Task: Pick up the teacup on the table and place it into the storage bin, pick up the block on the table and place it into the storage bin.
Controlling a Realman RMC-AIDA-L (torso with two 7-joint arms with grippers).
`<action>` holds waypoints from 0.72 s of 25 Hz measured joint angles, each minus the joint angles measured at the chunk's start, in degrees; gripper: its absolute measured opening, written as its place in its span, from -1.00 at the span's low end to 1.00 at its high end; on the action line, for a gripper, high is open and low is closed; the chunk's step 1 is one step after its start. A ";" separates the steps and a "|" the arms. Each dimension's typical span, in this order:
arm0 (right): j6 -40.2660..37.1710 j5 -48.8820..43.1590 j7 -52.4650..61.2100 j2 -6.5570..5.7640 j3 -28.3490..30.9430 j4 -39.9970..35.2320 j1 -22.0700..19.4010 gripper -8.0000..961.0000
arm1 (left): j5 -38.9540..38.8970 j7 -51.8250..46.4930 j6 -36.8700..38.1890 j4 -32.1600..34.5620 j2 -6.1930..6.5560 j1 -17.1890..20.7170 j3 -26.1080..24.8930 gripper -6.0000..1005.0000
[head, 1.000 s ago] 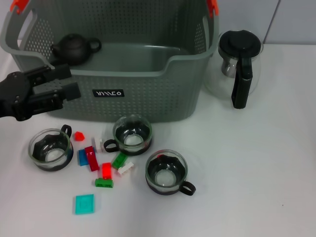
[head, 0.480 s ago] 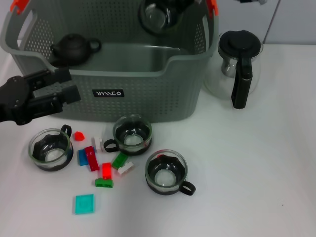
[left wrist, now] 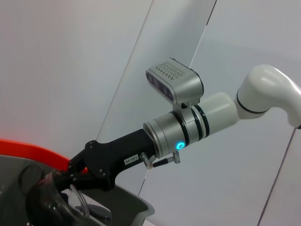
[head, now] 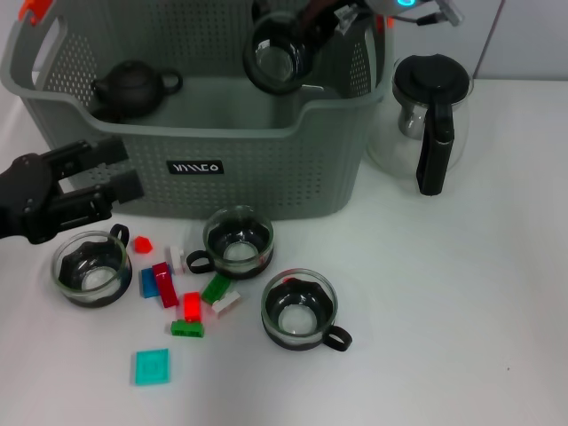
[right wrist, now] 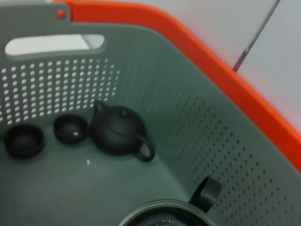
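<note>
Now my right pincer (head: 311, 27) sits at the upper middle of the head frame, clamped on a glass teacup (head: 278, 59) that hangs tilted over the open inside of the storage bin (head: 266, 160), near its far right wall. What matters is that the bin floor lies straight below the cup; my right wrist frame shows the cup's rim and black handle (right wrist: 205, 192) at the bottom edge, with grey floor beyond it. A dark teapot (right wrist: 120, 132) and two small dark cups (right wrist: 70, 128) stand well apart toward the far corner, so I judge the drop spot free.

My left pincer (head: 111, 173), middle left of the frame, is spread open and empty just outside the bin's front wall. It is nearer the blocks (head: 182, 297) and the three teacups on the desk (head: 461, 311).
</note>
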 joint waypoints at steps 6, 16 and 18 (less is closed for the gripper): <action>0.45 -0.01 0.33 0.14 -1.23 1.53 0.12 -0.87 | 0.01 0.38 0.43 0.00 -0.37 0.86 -0.01 0.58; 0.59 -0.01 0.37 0.17 -1.21 2.84 -0.21 -0.87 | 0.01 0.45 0.79 0.03 -0.85 1.06 0.41 0.58; 0.52 -0.01 0.37 0.17 -1.21 3.08 -0.30 -0.87 | 0.01 0.45 0.83 0.02 -0.86 1.07 0.42 0.58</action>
